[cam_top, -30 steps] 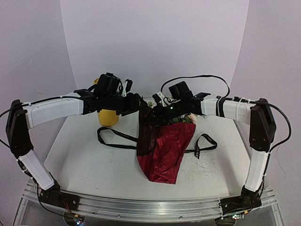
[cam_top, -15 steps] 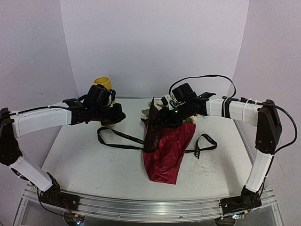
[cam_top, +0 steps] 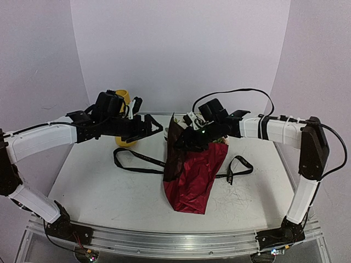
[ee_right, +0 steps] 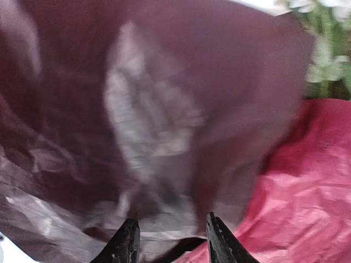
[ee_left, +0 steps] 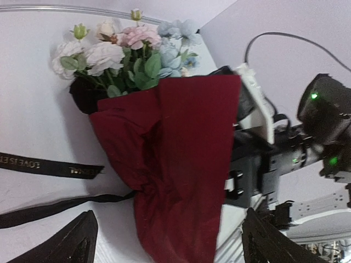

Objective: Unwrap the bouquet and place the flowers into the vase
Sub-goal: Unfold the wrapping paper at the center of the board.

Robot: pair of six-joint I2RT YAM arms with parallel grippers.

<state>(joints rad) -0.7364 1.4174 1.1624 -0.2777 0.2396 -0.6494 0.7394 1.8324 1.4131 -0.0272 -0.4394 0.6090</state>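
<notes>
Pale lilac walls close in a white counter (cam_top: 93, 192). The bouquet (cam_top: 193, 175) lies on it directly ahead of the left pincer (cam_top: 153, 129), which hovers with its jaws wide apart and empty. The yellow vase (cam_top: 125, 97) stands behind that pincer, half hidden by its arm. The black ribbon (cam_top: 137, 159) lies loose on the counter below it.

A flap of dark red wrapping paper (ee_left: 181, 159) stands up between the two pincers. The right pincer (ee_right: 171, 241) is hard against the flap's far side, jaws partly apart. Whether it nips the sheet I cannot tell. The flowers (ee_left: 129, 52) sit bunched in the paper's open end, beside the right pincer.

The step in hand looks like peeling the wrap open. The left pincer would do best to take the flap's free edge, well clear of stems and leaves. It should then draw the flap away from the right pincer slowly, since crinkled paper may drag the whole bunch along.
</notes>
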